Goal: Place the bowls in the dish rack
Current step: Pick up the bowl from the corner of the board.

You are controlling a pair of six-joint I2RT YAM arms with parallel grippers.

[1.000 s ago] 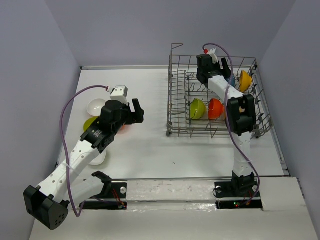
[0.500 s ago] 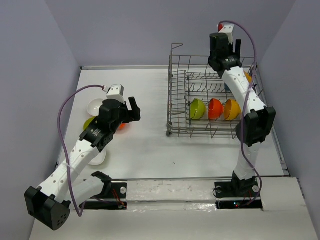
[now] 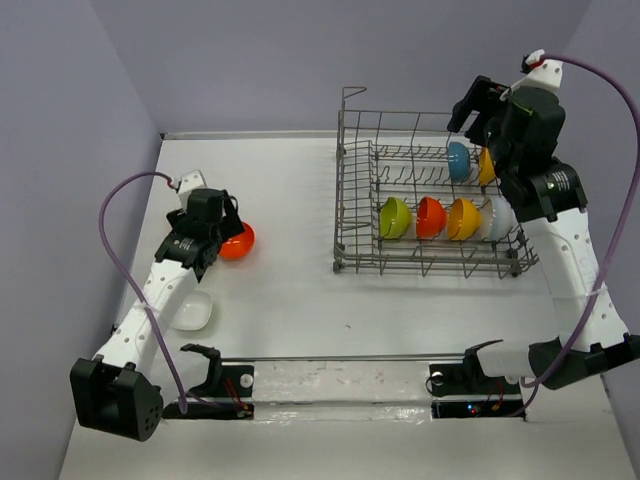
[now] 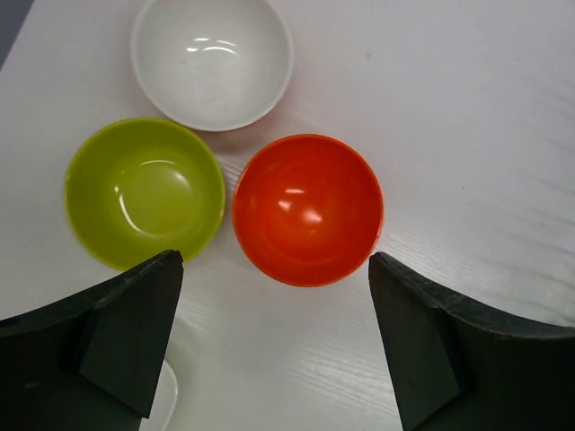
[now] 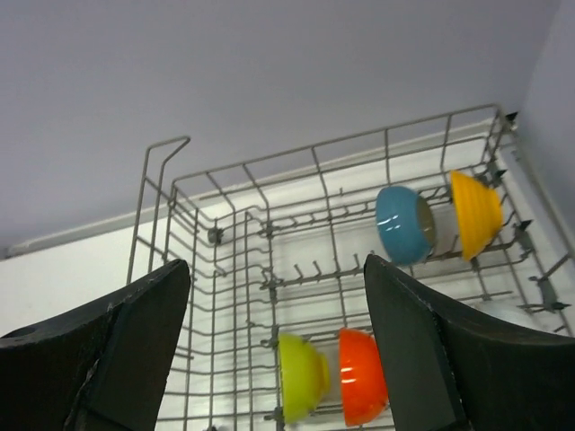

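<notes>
White bench (image 3: 300, 300) between grey walls carries everything. Left tool (image 4: 274, 278) hangs with jaws spread wide over the glossy red-orange round bowl (image 4: 307, 208), which sits upright on the bench just ahead of its fingers and between them. Being round, it offers no long axis to line up with. A lime green bowl (image 4: 144, 193) sits just left of it, and a white round bowl (image 4: 212, 61) lies beyond. Right tool (image 5: 274, 269), spread and empty, hovers above the grey wire dish rack (image 3: 352, 215), where six bowls already stand. It is well apart from the loose bowls, so the left arm is nearer.
</notes>
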